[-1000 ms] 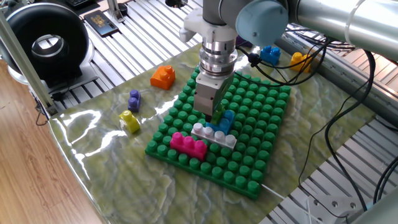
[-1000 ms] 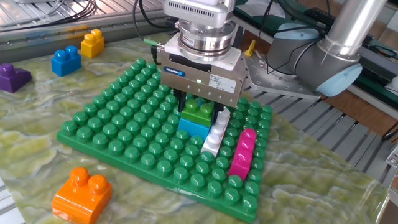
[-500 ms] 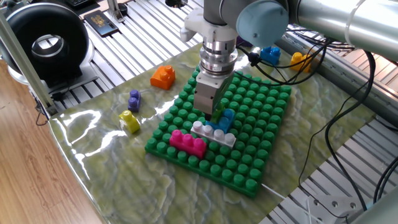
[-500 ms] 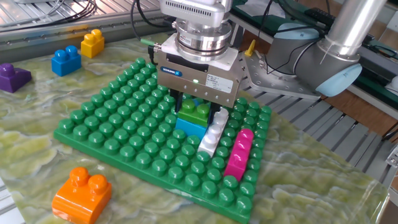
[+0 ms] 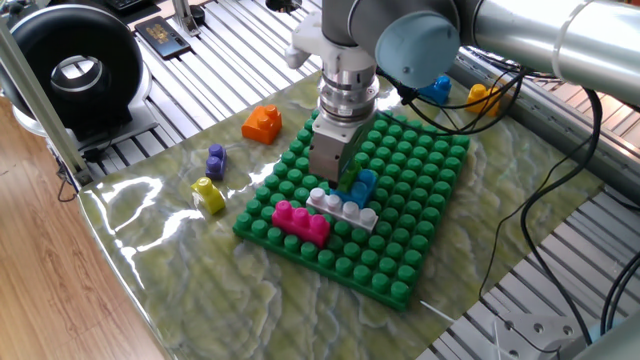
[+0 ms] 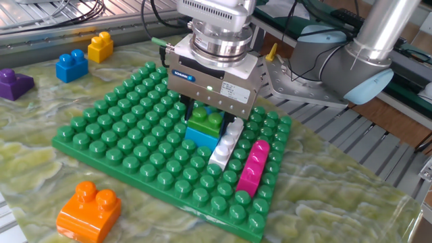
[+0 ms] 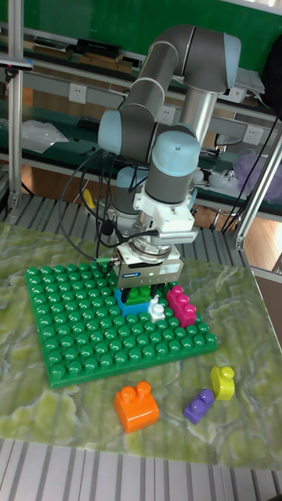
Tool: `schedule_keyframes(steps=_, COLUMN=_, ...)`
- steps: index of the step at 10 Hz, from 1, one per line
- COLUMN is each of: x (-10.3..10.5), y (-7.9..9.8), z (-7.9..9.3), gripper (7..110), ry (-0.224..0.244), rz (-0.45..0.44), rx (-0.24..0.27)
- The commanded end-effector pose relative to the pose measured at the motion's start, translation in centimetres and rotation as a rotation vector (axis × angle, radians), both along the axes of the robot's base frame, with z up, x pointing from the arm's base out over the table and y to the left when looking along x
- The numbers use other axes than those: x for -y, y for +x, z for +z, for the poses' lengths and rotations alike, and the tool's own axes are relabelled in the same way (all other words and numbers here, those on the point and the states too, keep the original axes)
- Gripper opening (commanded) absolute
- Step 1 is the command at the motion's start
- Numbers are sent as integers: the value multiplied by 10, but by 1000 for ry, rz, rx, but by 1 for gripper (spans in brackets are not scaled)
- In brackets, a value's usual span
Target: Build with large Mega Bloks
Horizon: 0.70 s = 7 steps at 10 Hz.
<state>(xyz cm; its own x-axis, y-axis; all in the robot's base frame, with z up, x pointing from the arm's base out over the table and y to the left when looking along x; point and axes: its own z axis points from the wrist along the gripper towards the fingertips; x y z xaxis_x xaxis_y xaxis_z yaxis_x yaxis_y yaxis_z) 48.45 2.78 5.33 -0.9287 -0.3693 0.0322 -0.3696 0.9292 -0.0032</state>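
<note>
My gripper (image 6: 206, 116) points straight down over the green baseplate (image 6: 121, 145) and is shut on a small green brick (image 6: 206, 121). That brick sits on top of a light blue brick (image 6: 199, 138). A white-grey brick (image 6: 226, 144) lies right beside them, and a magenta brick (image 6: 251, 167) lies one row further out. In one fixed view the gripper (image 5: 343, 176) hides most of the green brick, while the light blue (image 5: 364, 186), white-grey (image 5: 342, 208) and magenta (image 5: 300, 222) bricks show. The tall view shows the gripper (image 7: 144, 291) with its fingers down on the stack.
Loose on the mat are an orange brick (image 6: 88, 209), a small purple brick (image 5: 216, 160) and a yellow one (image 5: 208, 195). Beyond the baseplate lie a blue brick (image 6: 71, 65), a yellow one (image 6: 100, 46) and a purple one (image 6: 13, 82). Cables hang near the arm.
The gripper, still shut on the green brick, has shifted a little sideways, and the baseplate with its bricks has slid along the mat with it.
</note>
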Motion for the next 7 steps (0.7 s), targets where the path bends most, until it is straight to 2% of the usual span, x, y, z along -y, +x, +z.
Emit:
schedule_keyframes(steps=1, x=-2, y=9, z=-5, gripper=44, ry=-2, rz=-34, rx=29)
schedule_keyframes(steps=4, x=-6, y=6, z=-4, gripper=44, ry=13, rz=-42, rx=21)
schedule_keyframes(steps=7, x=-11, y=-3, z=-2, gripper=44, ry=27, rz=-44, rx=-19)
